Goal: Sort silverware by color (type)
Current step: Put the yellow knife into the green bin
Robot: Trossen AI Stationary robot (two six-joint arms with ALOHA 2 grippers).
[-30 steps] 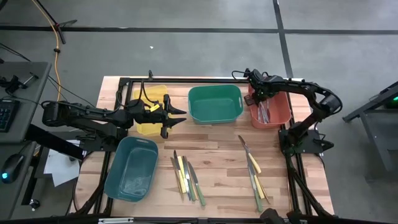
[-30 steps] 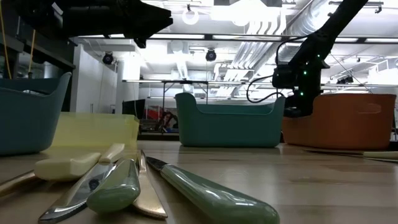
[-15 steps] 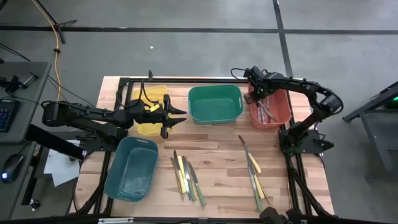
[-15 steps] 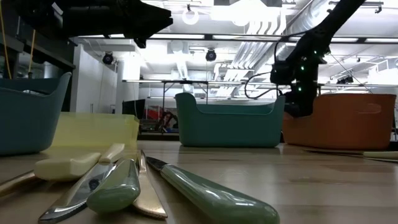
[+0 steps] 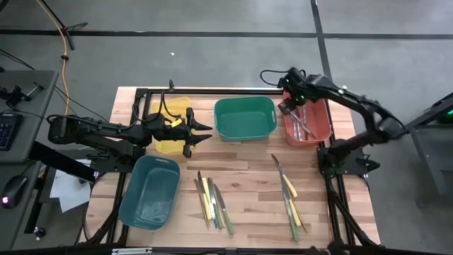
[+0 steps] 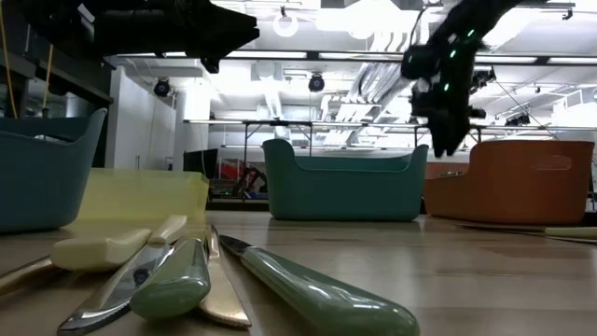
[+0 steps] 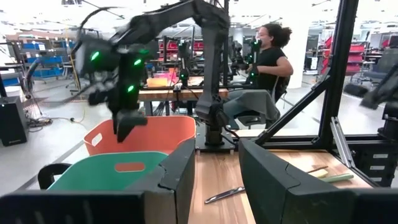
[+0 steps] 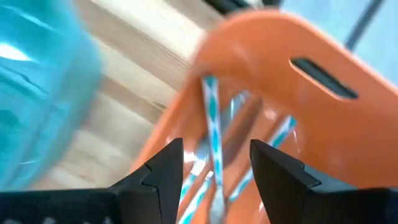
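While the high view shows both arms clear of the loose silverware, it places the right gripper [image 5: 289, 106] above the back-left part of the red bin [image 5: 320, 130], which already holds several utensils, and the left gripper [image 5: 200, 132] between the yellow bin [image 5: 164, 145] and the green bin [image 5: 244, 132], its fingers spread and holding nothing. Two groups of silverware lie on the table [image 5: 248, 177] nearer the front edge: a left cluster [image 5: 212, 200] and a right cluster [image 5: 289, 196], every piece lying with its long axis running roughly front to back. The right cluster sits almost directly in front of the red bin, so the right arm is judged the nearer to it; the left cluster lies between the arms, in front of the left gripper and to its right. From the low view, the right gripper [image 6: 446, 119] hangs well above the table beside the red bin [image 6: 522, 182], and green- and cream-handled utensils [image 6: 280, 280] lie flat in the foreground. In the left wrist view, the left fingers [image 7: 273, 180] stand apart and empty, with several utensils on the wood beyond. Seen from the right wrist, the right fingers [image 8: 277, 171] are parted over the blue-patterned utensils [image 8: 211, 124] inside the red bin, gripping none.
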